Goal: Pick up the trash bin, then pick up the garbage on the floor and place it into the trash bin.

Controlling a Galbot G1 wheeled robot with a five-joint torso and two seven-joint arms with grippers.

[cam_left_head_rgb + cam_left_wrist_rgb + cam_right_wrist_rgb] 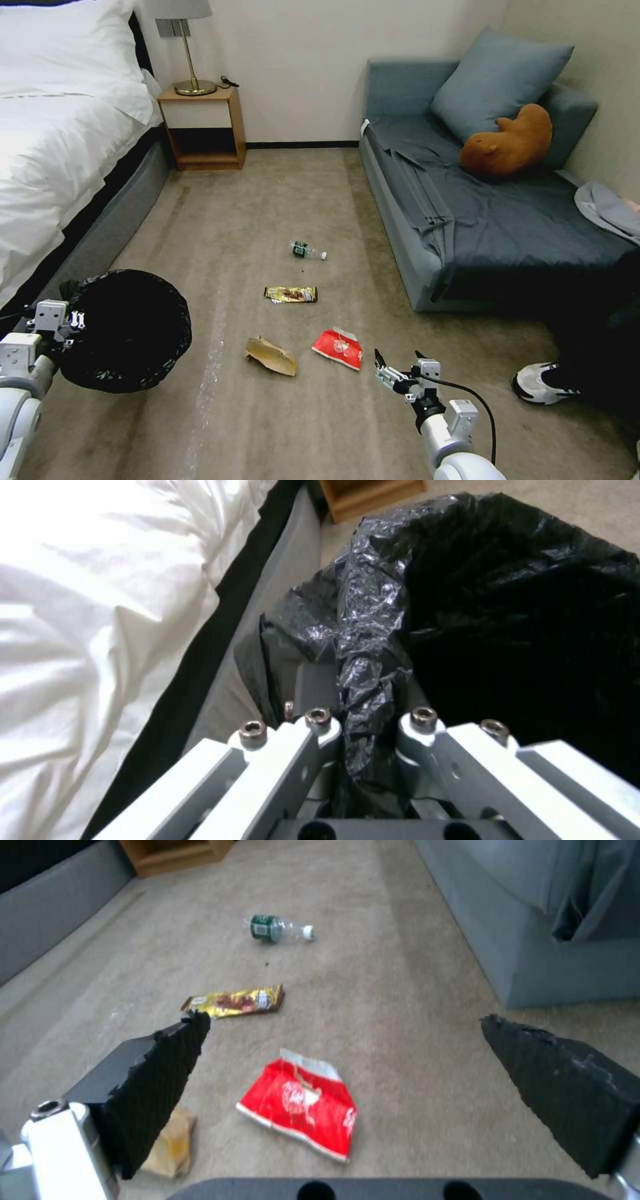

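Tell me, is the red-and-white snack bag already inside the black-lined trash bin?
No, the red-and-white snack bag lies on the carpet, apart from the black-lined trash bin.

Left gripper (75,321) is held low on the left side, forearm reaching forward, fingers clamped on the bin (127,330) rim. Right gripper (398,365) is held low on the right, wrist angled forward and slightly leftward, fingers (157,1065) spread wide apart, nothing gripped.

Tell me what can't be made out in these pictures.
- Trash bin inside: head view, black liner too dark to tell if anything lies within.
- Bin's base: hidden under the bag.
- Brown paper bag: right wrist view, partly behind the open right hand's finger.
- Bottle label: too small.
- Left hand's fingertips: buried in liner.
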